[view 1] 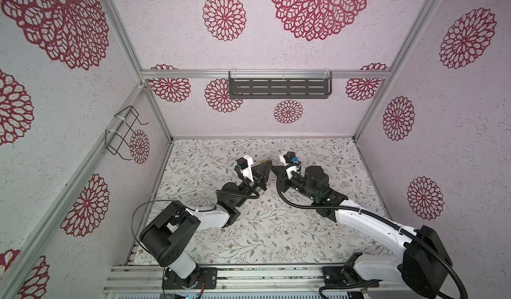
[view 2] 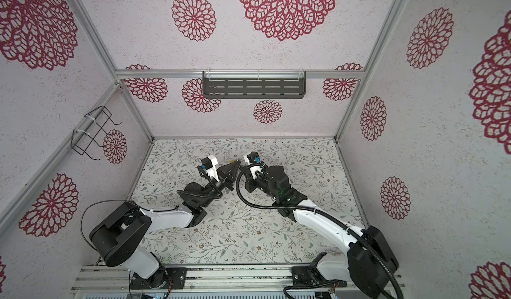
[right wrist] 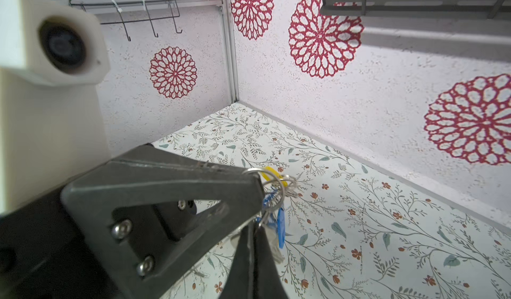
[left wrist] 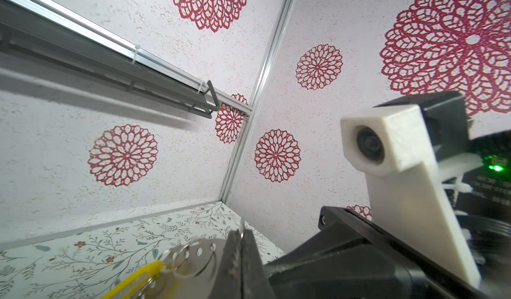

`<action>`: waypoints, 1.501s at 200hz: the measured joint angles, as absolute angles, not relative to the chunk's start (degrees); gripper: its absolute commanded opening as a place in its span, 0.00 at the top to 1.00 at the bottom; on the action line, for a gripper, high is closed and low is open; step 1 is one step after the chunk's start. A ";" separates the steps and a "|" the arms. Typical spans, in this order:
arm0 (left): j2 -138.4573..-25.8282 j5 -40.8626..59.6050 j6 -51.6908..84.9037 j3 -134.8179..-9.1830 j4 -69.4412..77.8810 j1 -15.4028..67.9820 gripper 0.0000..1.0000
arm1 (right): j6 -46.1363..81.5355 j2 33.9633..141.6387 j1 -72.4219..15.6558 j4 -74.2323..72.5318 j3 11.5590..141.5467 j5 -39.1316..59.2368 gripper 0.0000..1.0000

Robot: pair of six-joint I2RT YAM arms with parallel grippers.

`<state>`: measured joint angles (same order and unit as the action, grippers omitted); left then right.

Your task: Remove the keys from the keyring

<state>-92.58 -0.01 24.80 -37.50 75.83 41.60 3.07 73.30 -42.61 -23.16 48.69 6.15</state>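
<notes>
Metal this thin slips easily: the left end effector (left wrist: pixel 242 236) is pinched closed on the keyring (left wrist: pixel 199 252) and the right end effector (right wrist: pixel 251 228) appears clamped on the keys (right wrist: pixel 280 223), so a skewed pull may jam a loop or drop the bundle. Both arms reach high and forward, their tips meeting above the far middle of the tabletop (view 1: pixel 304 228), where the bundle hangs.

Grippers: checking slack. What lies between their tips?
Only the keys, yellow and blue, bunched on rings between left gripper and right gripper; right wrist view shows it.
</notes>
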 measured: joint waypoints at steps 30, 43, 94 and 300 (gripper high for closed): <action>-92.58 -6.83 23.16 -37.50 75.83 43.55 1.00 | 3.64 74.67 -43.92 -23.70 49.45 4.08 1.00; -92.58 -9.61 22.31 -37.50 75.79 44.16 1.00 | 3.90 75.50 -44.56 -23.64 50.11 2.76 1.00; -91.46 -19.07 20.53 -37.87 77.93 45.10 1.00 | 6.76 77.80 -50.17 -13.43 50.70 0.01 1.00; -73.58 -4.71 12.40 -38.26 43.81 42.52 1.00 | 20.75 93.17 -20.14 6.20 59.88 -11.09 0.49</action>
